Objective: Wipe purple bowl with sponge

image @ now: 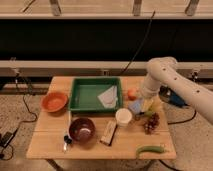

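The purple bowl (pixel 82 129) sits on the wooden table (pixel 50 145) at the front left, empty with a pale sheen inside. The light-blue sponge (pixel 135 106) lies at the right of the middle, beside the white cup (pixel 123 117). My gripper (pixel 144 103) hangs at the end of the white arm (pixel 161 75), right above the sponge's right end and partly covering it. It is well to the right of the purple bowl.
A green tray (pixel 80 94) with white paper (pixel 110 96) stands at the back middle. An orange bowl (pixel 54 101) is at the left. A tan-brown block (pixel 108 133), grapes (pixel 151 123), a green vegetable (pixel 150 149), an orange fruit (pixel 131 93) and a small dark utensil (pixel 66 141) lie around.
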{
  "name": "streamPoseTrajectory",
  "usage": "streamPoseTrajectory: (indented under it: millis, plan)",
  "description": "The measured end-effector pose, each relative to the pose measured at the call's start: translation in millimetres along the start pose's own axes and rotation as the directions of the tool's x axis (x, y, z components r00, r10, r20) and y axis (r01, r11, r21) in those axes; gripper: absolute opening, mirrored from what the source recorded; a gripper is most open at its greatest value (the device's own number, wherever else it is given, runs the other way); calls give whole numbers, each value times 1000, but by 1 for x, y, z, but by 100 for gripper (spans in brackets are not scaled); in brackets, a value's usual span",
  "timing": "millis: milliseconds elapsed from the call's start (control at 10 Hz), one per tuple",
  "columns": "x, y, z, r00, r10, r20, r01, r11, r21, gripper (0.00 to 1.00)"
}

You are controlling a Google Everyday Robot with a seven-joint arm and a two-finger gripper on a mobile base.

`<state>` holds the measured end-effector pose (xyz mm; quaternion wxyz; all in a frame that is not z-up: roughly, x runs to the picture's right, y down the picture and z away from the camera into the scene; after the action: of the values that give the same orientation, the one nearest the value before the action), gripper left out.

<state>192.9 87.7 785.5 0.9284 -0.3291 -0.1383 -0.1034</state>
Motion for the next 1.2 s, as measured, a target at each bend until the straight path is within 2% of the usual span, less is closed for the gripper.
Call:
streamPoseTrajectory:
  millis: [800,1200]
  plan:
    - [2,-1,28,999,-16,-28,15,999,-41,64]
    - [5,-3,32,999,-20,-45,18,999,-44,30]
